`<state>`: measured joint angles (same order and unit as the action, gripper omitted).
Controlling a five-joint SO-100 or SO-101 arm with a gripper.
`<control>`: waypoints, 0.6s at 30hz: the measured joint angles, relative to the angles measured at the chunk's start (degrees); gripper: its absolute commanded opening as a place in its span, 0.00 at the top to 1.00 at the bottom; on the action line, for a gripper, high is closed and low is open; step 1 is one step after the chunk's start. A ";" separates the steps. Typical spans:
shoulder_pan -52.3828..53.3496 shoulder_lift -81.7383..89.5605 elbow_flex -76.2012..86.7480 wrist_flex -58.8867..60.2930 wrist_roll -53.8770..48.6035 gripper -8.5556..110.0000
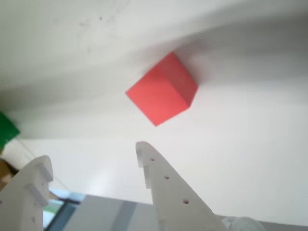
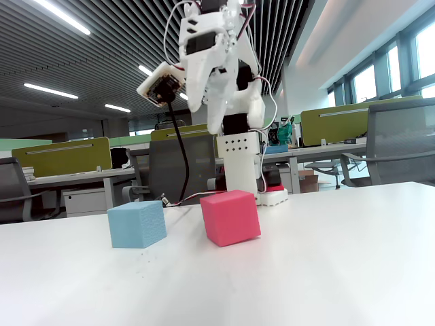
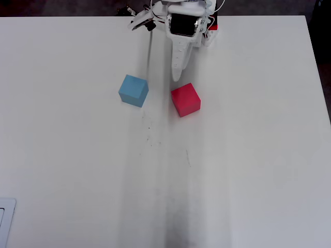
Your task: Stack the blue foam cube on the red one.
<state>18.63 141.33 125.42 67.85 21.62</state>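
Parted white fingers frame the bottom of the wrist view, where the gripper [image 1: 94, 161] stands open with nothing between its jaws and touches neither cube. One finger [image 1: 166, 185] rises from the lower edge near the middle, and the other sits at the lower left, cut off by the frame. In the fixed view the arm [image 2: 217, 68] is raised well above the tabletop, and the jaw gap cannot be made out there; in the overhead view the fingertips merge into one white wedge [image 3: 177, 70] pointing down the picture.

The red foam cube [image 1: 162, 89] lies ahead of the fingers in the wrist view, slightly blurred, resting flat on the white table [image 1: 240, 159]. From above, it [image 3: 185, 99] sits just below the wedge's tip, and the blue foam cube [image 3: 133, 90] sits to its left, apart from it, both flat on the table. The blue cube does not appear in the wrist view. A green object [image 1: 7, 127] is clipped at that view's left edge and cannot be identified.

The arm's base [image 3: 189, 20] sits at the table's top edge in the overhead view. Below both cubes the table [image 3: 248, 181] lies open, marked only by faint dark specks and a grey smear.
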 measured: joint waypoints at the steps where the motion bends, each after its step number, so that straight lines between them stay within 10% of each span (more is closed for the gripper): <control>1: 1.67 -1.32 -0.26 0.00 -0.70 0.64; 18: 25.75 -14.94 0.26 -2.29 -20.21 0.57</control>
<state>44.38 126.39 125.68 65.57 1.41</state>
